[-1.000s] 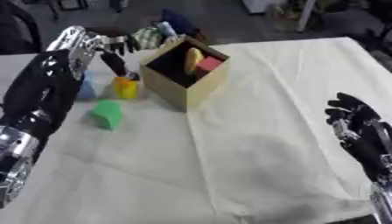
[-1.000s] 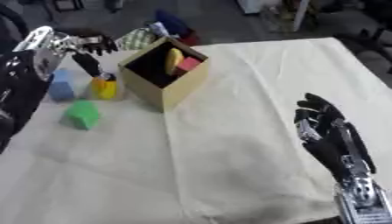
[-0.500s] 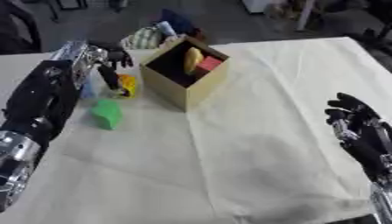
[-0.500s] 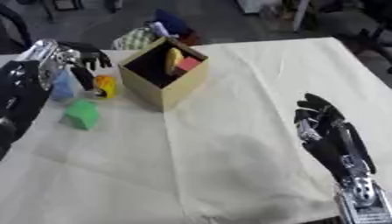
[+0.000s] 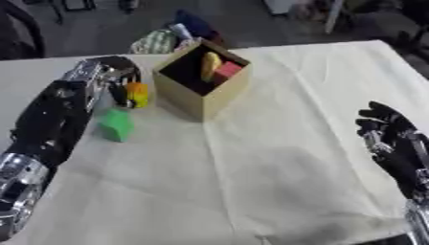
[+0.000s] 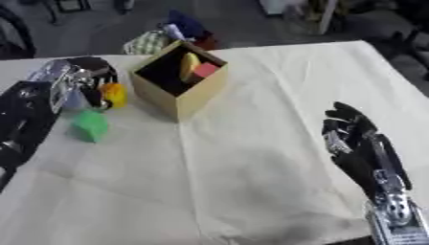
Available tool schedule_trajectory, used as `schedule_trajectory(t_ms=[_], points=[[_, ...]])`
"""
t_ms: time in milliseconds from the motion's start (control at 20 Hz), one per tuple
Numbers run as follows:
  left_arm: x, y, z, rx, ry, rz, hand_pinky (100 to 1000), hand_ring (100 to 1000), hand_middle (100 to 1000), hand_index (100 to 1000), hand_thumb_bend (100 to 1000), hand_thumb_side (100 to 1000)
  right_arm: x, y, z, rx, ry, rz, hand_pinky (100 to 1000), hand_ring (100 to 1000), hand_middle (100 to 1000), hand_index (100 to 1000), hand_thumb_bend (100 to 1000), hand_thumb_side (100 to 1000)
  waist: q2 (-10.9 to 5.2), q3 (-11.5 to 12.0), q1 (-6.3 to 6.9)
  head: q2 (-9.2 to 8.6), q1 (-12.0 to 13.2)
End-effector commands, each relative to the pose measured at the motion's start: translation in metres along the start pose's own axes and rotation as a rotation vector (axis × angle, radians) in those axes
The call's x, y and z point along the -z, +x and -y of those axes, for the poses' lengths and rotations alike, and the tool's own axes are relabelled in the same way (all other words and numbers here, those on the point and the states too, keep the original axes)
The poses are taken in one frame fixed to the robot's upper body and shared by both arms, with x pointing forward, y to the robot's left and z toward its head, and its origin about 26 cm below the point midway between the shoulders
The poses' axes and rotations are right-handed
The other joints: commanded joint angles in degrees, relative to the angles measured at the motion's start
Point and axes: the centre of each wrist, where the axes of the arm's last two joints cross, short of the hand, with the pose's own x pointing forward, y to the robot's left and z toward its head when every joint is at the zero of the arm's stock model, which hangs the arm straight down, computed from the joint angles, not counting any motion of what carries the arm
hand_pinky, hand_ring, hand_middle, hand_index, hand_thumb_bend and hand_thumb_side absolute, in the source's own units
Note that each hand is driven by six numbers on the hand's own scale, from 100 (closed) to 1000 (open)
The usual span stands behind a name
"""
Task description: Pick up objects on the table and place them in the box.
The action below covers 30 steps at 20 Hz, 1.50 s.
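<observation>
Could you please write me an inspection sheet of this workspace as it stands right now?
Surface: table under a creased cream cloth.
Job's things: open box holding a yellow piece and a red block; green block and yellow-orange object on the cloth left of it.
Clutter: checked bundle and blue item behind the box.
Hands: left robot hand curled at the yellow-orange object; right robot hand idle, open, lower right.
Cables: nothing seen.
Surroundings: dark floor, furniture legs.

no readable text or labels
</observation>
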Motion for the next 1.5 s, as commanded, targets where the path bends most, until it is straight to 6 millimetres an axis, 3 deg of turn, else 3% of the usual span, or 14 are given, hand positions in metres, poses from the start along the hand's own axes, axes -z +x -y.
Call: schedule_trajectory(t_ms=[50, 350, 500, 650, 950, 1050, 1150, 1200, 1300, 1500], points=[[-0.014, -0.014, -0.039, -0.030, 0.116, 0.022, 476, 424, 429, 592, 186, 124, 0.004, 0.006, 0.004, -0.006, -0.011, 0.025, 784, 801, 781, 898, 100, 451, -0.58, 0.1, -0.06, -0.17, 0.1], [-0.051, -0.012, -0.112, 0.027, 0.288, 0.106, 491, 426, 420, 598, 193, 117, 0.002, 0.004, 0.006, -0.011, -0.013, 0.015, 784, 801, 781, 898, 100, 450, -1.05, 0.4, 0.04, -0.17, 0.0], [-0.053, 0.002, -0.125, 0.000, 0.356, 0.152, 486, 420, 412, 595, 189, 112, 0.002, 0.004, 0.005, -0.010, -0.010, 0.016, 784, 801, 781, 898, 100, 450, -1.15, 0.3, 0.03, -0.17, 0.3], [-0.041, 0.023, -0.119, -0.029, 0.371, 0.195, 491, 425, 415, 602, 191, 110, 0.003, 0.004, 0.004, -0.007, -0.006, 0.017, 784, 801, 781, 898, 100, 449, -1.07, -0.2, -0.09, -0.17, 0.5], [-0.013, 0.059, -0.086, -0.067, 0.361, 0.265, 540, 472, 465, 657, 224, 111, 0.004, 0.005, 0.002, -0.003, -0.001, 0.020, 784, 802, 781, 898, 100, 450, -0.70, -1.3, -0.18, -0.17, 0.9], [-0.007, 0.066, -0.076, -0.064, 0.350, 0.275, 585, 511, 507, 694, 282, 112, 0.004, 0.006, 0.002, -0.001, 0.001, 0.022, 784, 802, 781, 898, 100, 450, -0.60, -1.5, -0.16, -0.17, 0.9], [-0.004, 0.070, -0.068, -0.043, 0.315, 0.282, 683, 612, 619, 786, 398, 123, 0.004, 0.006, 0.002, 0.000, 0.001, 0.023, 784, 802, 781, 898, 100, 450, -0.55, -1.5, -0.16, -0.17, 1.0], [-0.003, 0.071, -0.066, -0.031, 0.297, 0.285, 724, 678, 693, 823, 455, 230, 0.005, 0.006, 0.002, 0.000, 0.002, 0.023, 784, 802, 781, 898, 100, 450, -0.54, -1.5, -0.17, -0.17, 1.0], [-0.003, 0.070, -0.066, -0.016, 0.287, 0.289, 751, 729, 752, 853, 513, 374, 0.005, 0.006, 0.001, 0.000, 0.003, 0.024, 784, 802, 781, 898, 100, 450, -0.54, -1.3, -0.18, -0.17, 1.0], [-0.009, 0.065, -0.073, -0.019, 0.322, 0.291, 808, 792, 828, 908, 612, 598, 0.004, 0.006, 0.002, -0.001, 0.003, 0.024, 784, 802, 781, 898, 100, 450, -0.60, -1.0, -0.12, -0.17, 1.0]])
